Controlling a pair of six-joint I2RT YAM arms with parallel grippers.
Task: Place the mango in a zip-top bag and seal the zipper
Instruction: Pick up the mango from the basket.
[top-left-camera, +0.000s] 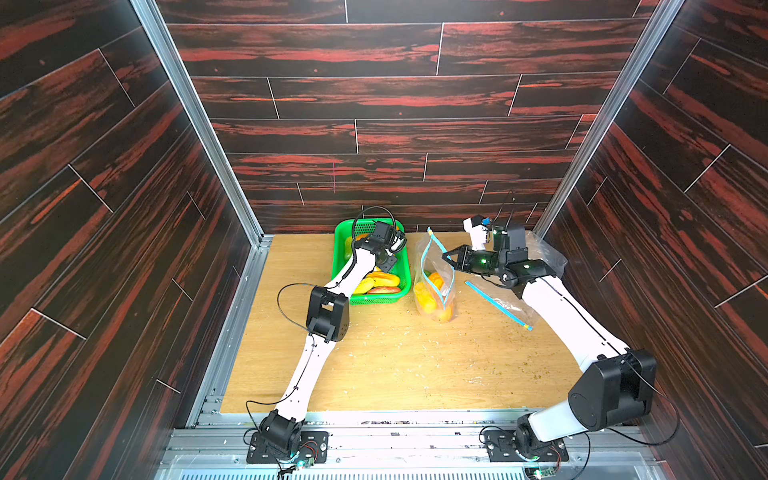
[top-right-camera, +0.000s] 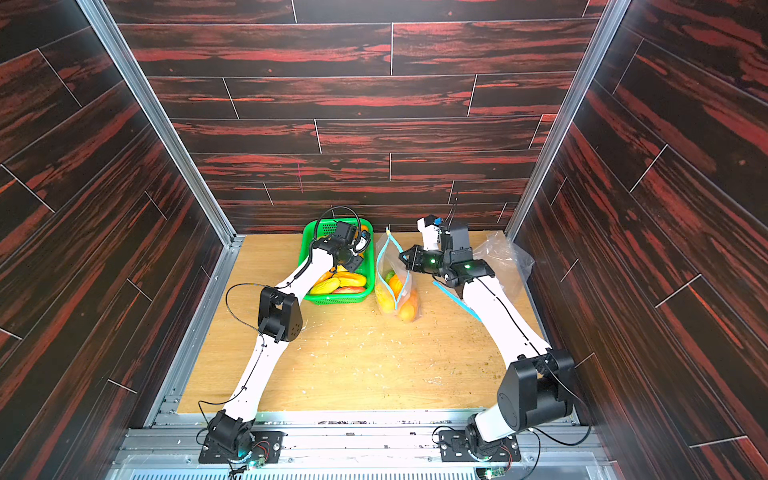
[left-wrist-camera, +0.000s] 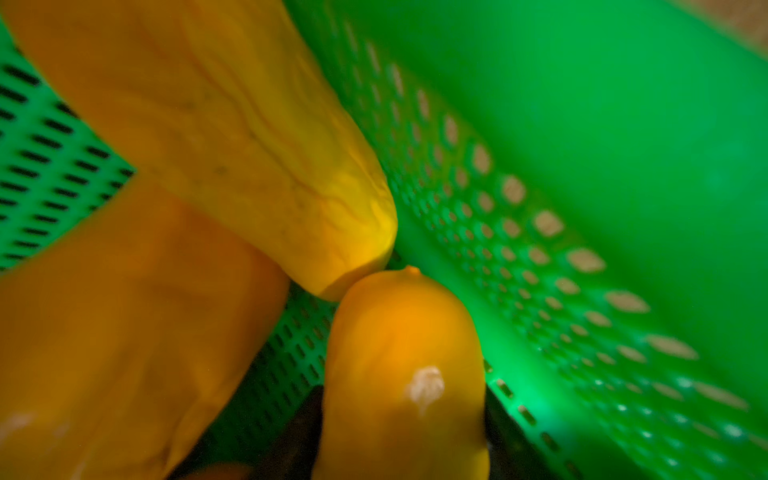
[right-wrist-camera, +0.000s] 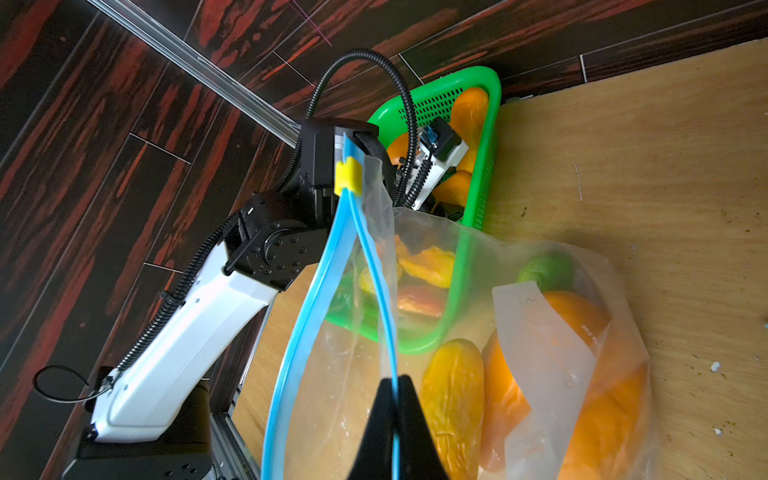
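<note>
The right claw is closed on the zipper of the bag. The left claw is in the basket among mangoes, its opening unclear.

Both top views look down on the table; wrist cameras sit close.
</note>
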